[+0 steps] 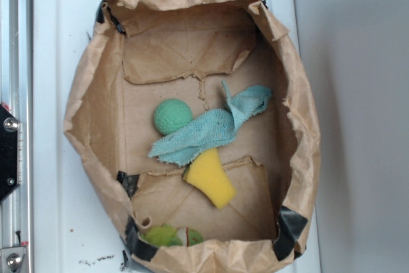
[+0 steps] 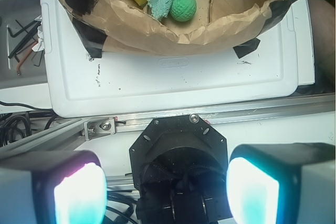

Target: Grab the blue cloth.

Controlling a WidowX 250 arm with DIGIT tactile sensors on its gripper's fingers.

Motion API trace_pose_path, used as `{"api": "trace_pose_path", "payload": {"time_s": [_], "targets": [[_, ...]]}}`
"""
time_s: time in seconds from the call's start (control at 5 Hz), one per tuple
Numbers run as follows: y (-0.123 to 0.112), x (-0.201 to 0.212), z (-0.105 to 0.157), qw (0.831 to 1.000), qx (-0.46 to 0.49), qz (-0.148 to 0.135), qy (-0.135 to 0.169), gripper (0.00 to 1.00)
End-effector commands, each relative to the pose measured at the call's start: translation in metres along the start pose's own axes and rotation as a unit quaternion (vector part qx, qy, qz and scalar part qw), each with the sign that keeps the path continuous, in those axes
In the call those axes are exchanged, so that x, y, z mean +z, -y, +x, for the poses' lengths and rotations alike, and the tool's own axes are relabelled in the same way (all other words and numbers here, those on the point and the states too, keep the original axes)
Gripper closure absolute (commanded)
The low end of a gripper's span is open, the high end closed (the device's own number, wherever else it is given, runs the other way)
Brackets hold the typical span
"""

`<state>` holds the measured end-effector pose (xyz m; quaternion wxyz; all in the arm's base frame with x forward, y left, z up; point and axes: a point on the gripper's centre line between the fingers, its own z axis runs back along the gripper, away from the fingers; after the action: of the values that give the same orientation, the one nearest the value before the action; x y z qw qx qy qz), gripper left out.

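Status: the grab has not begun. The blue cloth lies flat on the floor of the brown paper bag, near the middle, stretched diagonally, with its knotted, folded end pointing toward the bag's right wall. Its lower edge overlaps the top of the yellow sponge; its left portion sits just beside the green ball, touching or nearly so. No part of the cloth is lifted.

The gripper appears only in the wrist view. It sits well outside the bag, back over the aluminium rail at the edge of the white tray that carries the bag. Its fingers are spread wide apart, with nothing between them.

Outstanding, as judged: travel over the bag rim, descent onto the cloth's mid-section clear of sponge and ball, closure, lift. Completion: nil.
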<state>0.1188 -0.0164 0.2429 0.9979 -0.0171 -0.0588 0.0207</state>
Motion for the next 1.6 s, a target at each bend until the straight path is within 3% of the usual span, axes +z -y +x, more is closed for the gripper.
{"api": "trace_pose_path", "payload": {"time_s": [0.0, 0.4, 1.0, 1.2, 1.4], "targets": [[0.000, 0.000, 0.000, 1.000, 0.000, 0.000, 0.000, 0.00], [0.007, -0.020, 0.077, 0.997, 0.056, -0.029, 0.039, 0.00], [-0.022, -0.075, 0.153, 0.973, 0.200, -0.049, 0.107, 0.00], [-0.020, -0.087, 0.160, 0.958, 0.248, -0.038, 0.138, 0.00], [-0.026, -0.111, 0.168, 0.951, 0.275, -0.007, 0.141, 0.00]]}}
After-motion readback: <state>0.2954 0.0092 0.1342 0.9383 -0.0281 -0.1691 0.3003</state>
